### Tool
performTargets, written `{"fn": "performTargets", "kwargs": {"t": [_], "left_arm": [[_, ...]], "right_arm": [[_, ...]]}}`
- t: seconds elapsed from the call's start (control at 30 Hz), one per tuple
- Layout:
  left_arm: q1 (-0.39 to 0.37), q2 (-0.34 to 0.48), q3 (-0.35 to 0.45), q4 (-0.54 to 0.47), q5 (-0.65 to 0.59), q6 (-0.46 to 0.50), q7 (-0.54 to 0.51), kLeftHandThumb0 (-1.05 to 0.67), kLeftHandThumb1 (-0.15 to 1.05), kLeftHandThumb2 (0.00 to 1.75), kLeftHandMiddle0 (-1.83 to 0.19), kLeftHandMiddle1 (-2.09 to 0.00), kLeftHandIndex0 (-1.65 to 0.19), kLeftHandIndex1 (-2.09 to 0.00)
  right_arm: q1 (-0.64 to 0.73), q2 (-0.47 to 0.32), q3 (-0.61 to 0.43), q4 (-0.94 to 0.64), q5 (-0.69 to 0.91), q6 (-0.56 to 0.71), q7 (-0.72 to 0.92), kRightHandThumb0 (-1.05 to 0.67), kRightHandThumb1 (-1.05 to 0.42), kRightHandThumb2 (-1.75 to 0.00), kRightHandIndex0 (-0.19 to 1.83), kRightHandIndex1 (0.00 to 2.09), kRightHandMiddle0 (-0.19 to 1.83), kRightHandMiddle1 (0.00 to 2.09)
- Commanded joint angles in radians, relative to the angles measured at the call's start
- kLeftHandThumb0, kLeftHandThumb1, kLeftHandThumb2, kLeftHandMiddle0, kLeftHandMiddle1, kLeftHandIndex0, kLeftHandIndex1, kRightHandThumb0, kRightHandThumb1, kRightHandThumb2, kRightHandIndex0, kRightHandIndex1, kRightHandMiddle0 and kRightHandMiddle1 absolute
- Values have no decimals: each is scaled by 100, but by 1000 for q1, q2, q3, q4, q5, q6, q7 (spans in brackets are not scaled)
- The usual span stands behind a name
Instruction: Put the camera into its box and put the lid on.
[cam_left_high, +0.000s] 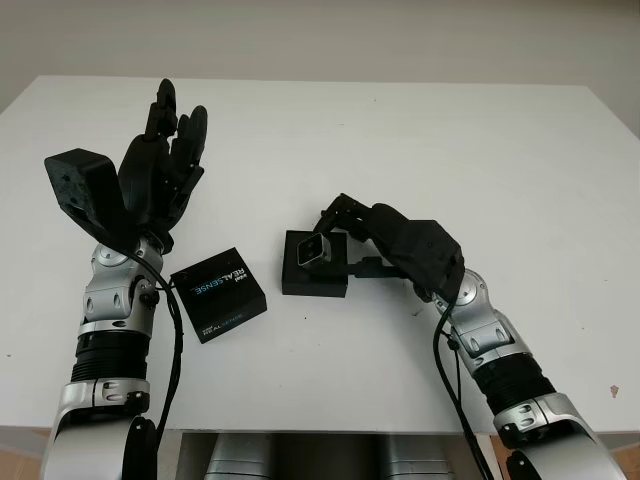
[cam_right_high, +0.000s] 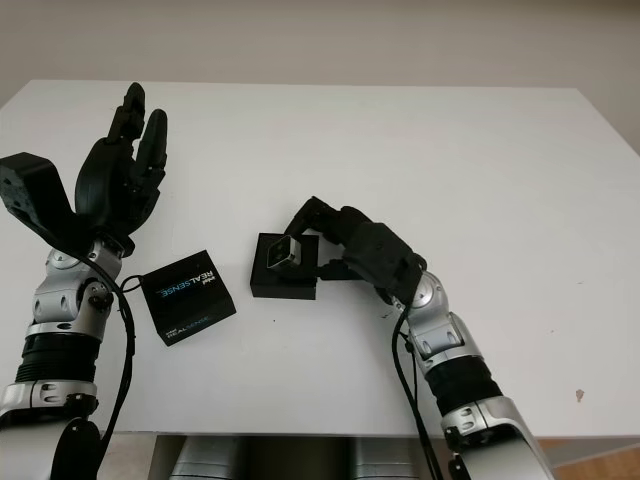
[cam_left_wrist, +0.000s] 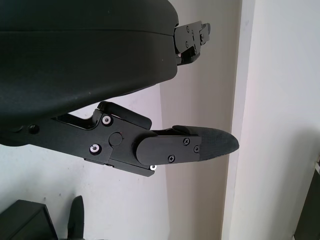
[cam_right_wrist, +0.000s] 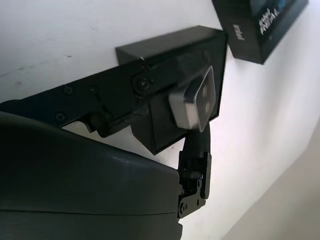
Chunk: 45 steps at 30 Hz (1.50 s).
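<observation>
- Showing the white bench (cam_left_high: 420, 140) from the head views, with both forearms cut off at the lower edge; the black inside of the box (cam_left_high: 316, 266) is hard to read, and its depth cannot be judged.
- Left wrist view: a dark corner at the edge may be the lid, but too little of it shows to be sure.
- Left robot hand (cam_left_high: 160, 165): raised above the bench at the left, palm upright, fingers pointing up and away from the robot; it is open and holds nothing.
- Right robot hand (cam_left_high: 345, 232): reached in from the right toward the middle of the bench, forearm angled inward, fingers (cam_right_wrist: 125, 90) opening around the camera (cam_left_high: 314, 250).
- Camera: small, silver-faced, tilted directly over the open box; whether it touches the box floor cannot be told. In the right wrist view its face (cam_right_wrist: 194, 98) sits between the fingers, against the box's dark interior.
- Lid (cam_left_high: 219, 293): black, printed "REALSENSE", lying flat on the bench just left of the box, apart from it, below the left robot hand.
</observation>
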Motion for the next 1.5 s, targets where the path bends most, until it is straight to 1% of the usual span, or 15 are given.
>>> {"fn": "performTargets", "kwargs": {"t": [0.0,0.03,0.13,0.2,0.3,0.37,0.47,0.63,0.83,1.0,1.07,1.13,1.2,1.3,1.47], "left_arm": [[6,10,0,-18,2,1,-1,-64,105,41,19,-1,19,0],[6,11,0,-18,2,0,-2,-63,105,41,19,-1,19,0],[7,12,-1,-20,2,3,-2,-63,105,41,19,-1,19,0],[6,11,0,-20,1,5,0,-63,105,41,19,-1,19,0],[6,10,-1,-20,3,3,0,-63,105,41,19,-2,19,0],[5,11,-1,-20,3,5,0,-63,105,41,19,-2,19,0],[6,15,-2,-22,2,10,-3,-63,105,41,19,-2,19,0],[7,15,1,-24,0,8,-9,-63,105,41,19,-3,19,0],[7,22,-1,-26,4,11,-13,-63,105,42,19,-3,19,0],[3,21,-2,-28,2,21,-4,-64,105,42,19,-3,19,0],[1,21,-4,-27,3,21,-3,-64,105,42,19,-3,18,-1],[0,21,-4,-26,4,20,-3,-63,105,42,19,-4,18,-1],[-1,22,-6,-24,6,17,-4,-63,105,42,19,-4,19,-2],[-2,20,-5,-22,4,13,-4,-63,105,41,19,-4,19,-2],[1,21,-5,-31,2,22,-4,-63,105,42,19,-4,19,-2]], "right_arm": [[1,-11,19,-12,-14,-23,8,-58,-89,-5,6,3,8,88],[3,-15,21,-16,-16,-31,9,-60,-89,-6,3,3,7,79],[6,-28,27,-28,-25,-54,8,-61,-89,-5,-1,3,7,67],[9,-37,33,-38,-33,-67,12,-62,-90,-6,-3,3,7,63],[16,-54,44,-66,-50,-73,23,-64,-91,-5,-8,3,9,46],[22,-64,49,-87,-55,-73,30,-66,-92,-6,-13,2,6,35],[28,-76,51,-121,-59,-66,39,-68,-93,-6,-18,1,-1,24],[31,-94,35,-166,-78,-83,3,-66,-91,-5,-18,1,-6,16],[22,-121,-8,-265,-84,-75,-29,-59,-90,-5,-14,5,0,13],[20,-160,-21,-348,-153,-74,-76,-60,-90,-5,1,12,13,17],[23,-169,-25,-374,-178,-77,-97,-58,-90,-5,11,16,21,20],[23,-173,-24,-387,-195,-74,-111,-57,-90,-5,15,17,24,22],[13,-174,-21,-385,-220,-77,-134,-57,-88,-5,22,20,35,27],[-6,-179,-17,-372,-242,-86,-149,-56,-86,-5,32,16,36,49],[-56,-215,8,-371,-302,-93,-119,-58,-84,-5,37,16,42,59]]}}
